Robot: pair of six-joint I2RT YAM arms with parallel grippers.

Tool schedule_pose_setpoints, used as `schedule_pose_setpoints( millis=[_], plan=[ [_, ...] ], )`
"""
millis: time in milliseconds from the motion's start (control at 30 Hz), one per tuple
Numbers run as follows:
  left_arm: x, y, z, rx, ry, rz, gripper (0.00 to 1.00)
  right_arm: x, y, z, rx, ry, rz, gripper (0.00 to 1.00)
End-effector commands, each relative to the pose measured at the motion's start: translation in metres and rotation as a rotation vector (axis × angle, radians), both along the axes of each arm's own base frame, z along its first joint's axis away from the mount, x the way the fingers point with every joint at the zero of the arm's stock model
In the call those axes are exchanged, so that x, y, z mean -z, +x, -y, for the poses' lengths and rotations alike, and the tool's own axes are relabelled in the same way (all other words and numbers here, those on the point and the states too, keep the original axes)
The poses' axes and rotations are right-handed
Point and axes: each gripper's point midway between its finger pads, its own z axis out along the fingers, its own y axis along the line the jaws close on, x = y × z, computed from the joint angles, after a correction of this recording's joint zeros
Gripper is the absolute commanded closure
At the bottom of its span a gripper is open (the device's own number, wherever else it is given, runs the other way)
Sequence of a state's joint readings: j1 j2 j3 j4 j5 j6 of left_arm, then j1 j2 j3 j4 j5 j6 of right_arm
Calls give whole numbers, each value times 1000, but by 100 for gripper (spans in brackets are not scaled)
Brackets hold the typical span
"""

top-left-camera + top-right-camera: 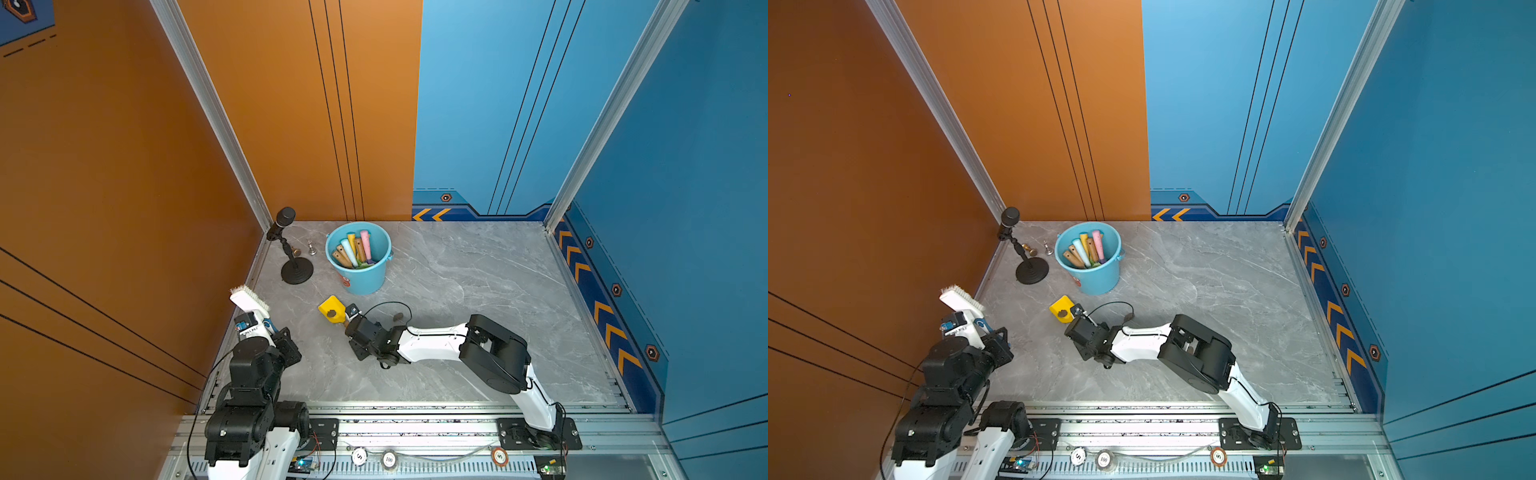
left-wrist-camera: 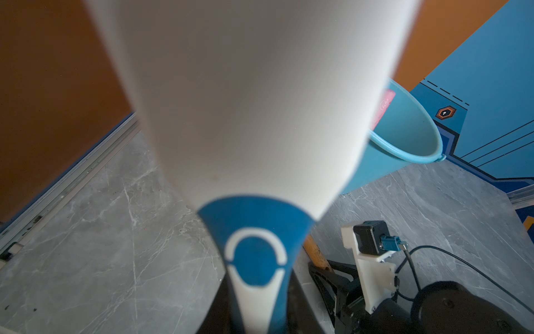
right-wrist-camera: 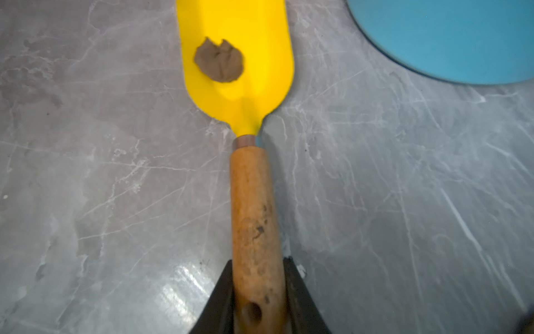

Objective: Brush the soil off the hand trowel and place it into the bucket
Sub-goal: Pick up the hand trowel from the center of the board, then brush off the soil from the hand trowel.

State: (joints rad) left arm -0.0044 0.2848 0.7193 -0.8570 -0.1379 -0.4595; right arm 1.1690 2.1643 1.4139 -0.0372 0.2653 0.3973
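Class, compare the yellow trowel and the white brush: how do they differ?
The trowel has a yellow blade and wooden handle; the brush is white with a blue patch and pale bristles.
The trowel carries a soil lump; the brush shows none.
The trowel lies low and flat near the bucket; the brush is raised and tilted.
Both are gripped by the handle: trowel in the right hand, brush in the left hand.

Bucket (image 1: 360, 279) and microphone stand (image 1: 296, 271) crowd the far left; open tabletop (image 1: 478, 266) lies right.
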Motion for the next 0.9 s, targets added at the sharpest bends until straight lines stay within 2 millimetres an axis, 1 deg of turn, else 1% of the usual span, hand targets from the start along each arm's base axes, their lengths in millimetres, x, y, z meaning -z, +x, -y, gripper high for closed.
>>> schedule_pose_setpoints(
  millis=[0,67,133,200,267,333,400,467,533,600,667,733,800,867],
  plan=[
    [1,6,2,22,4,4,100,14,-4,15,37,-65,15,78],
    [2,7,4,31,2,-2,100,10,-4,14,36,-58,20,82],
    [4,10,7,48,-5,-8,100,3,-4,15,28,-48,32,86],
    [6,14,14,86,-18,-14,100,-5,-3,17,18,-47,43,89],
    [8,19,22,134,-34,-31,100,-14,1,24,21,-50,59,91],
    [11,23,29,171,-51,-50,100,-32,5,34,24,-34,69,93],
    [12,27,42,238,-74,-56,100,-43,6,45,7,-36,60,93],
    [13,28,54,297,-94,-72,100,-53,4,60,-18,-70,61,93],
    [11,27,69,358,-112,-78,100,-62,2,79,-33,-110,67,97],
    [5,23,85,433,-121,-76,100,-70,-1,101,-44,-142,62,98],
    [-2,19,97,489,-108,-73,100,-79,-4,121,-38,-155,55,100],
    [-4,14,112,561,-93,-100,100,-85,-7,140,-28,-163,54,100],
    [-2,7,134,661,-85,-146,100,-92,-8,161,-7,-175,61,100],
    [6,0,158,757,-57,-201,100,-99,-9,179,8,-177,73,100]
  ],
)
